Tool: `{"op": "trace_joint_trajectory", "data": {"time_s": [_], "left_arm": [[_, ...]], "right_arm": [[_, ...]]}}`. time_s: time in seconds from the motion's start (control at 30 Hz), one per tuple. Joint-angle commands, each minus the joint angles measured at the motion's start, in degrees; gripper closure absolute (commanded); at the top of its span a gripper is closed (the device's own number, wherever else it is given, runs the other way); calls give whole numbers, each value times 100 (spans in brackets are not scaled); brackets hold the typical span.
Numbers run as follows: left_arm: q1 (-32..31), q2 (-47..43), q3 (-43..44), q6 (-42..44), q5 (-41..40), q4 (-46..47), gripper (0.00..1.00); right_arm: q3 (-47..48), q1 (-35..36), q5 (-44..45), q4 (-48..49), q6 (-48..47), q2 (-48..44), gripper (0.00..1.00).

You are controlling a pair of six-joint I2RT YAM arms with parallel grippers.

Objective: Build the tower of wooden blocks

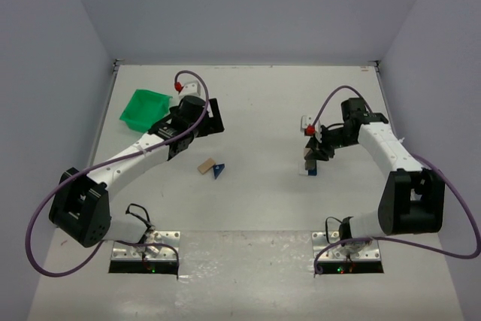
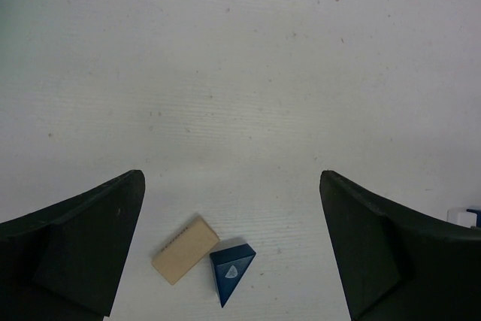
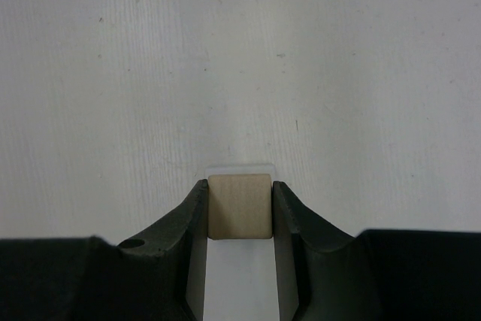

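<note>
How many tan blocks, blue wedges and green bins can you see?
Tan blocks: 2, a loose tan block and a held tan block in the right tool
Blue wedge: 1
Green bin: 1
Total: 4

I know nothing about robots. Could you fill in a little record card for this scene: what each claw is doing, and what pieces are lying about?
Left gripper: open wide, holding nothing, facing two loose pieces
Loose pieces: loose tan block and blue wedge, side by side, touching or nearly so
Right gripper: shut on the held tan block
Under the held block: white piece, with a blue piece beside it
Green bin: off to the far left, apart from the blocks
Tower: barely begun
</note>
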Motion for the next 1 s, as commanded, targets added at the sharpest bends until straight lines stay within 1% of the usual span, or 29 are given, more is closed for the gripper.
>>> {"op": "trace_joint_trajectory", "data": {"time_s": [0.0, 0.27, 0.33, 0.67, 0.97], "left_arm": [[-20, -63, 111, 96, -6, 259, 0], [-25, -217, -127, 2, -258, 244, 0], [-25, -278, -227, -15, -293, 259, 0], [-18, -422, -294, -86, -371, 151, 0], [-17, -415, -297, 11, -250, 216, 0]], "right_arm": [[-224, -221, -275, 614, 219, 27, 93], [-739, -333, -143, 1084, 272, -210, 91], [-760, -333, -119, 1103, 251, -199, 89], [-868, -340, -104, 1170, 100, -167, 89], [-895, -409, -143, 1153, -13, -89, 87]]}}
